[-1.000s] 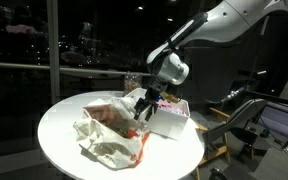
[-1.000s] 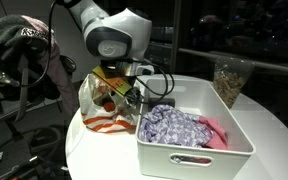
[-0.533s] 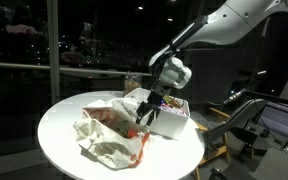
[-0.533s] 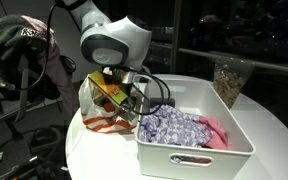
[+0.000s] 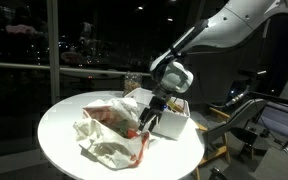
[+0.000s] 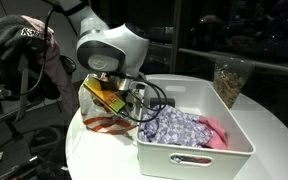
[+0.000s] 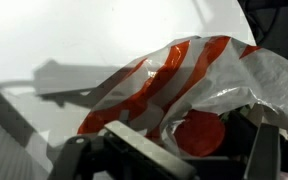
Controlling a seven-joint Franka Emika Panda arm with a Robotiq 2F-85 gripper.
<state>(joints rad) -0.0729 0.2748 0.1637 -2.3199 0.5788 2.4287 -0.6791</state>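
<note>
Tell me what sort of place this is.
Probably an office or lab common area at night. A round white table stands beside a tall glass wall with darkness and scattered lights beyond, and a white bin of clothes sits on the table.

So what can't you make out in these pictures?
Bag contents: wrist view, crumpled plastic hides all but a red round shape.
Gripper tips: exterior view, lost among cables and the bag.
Bin floor: exterior view, cloths cover it.
Jar contents: exterior view, too small and dim.
</note>
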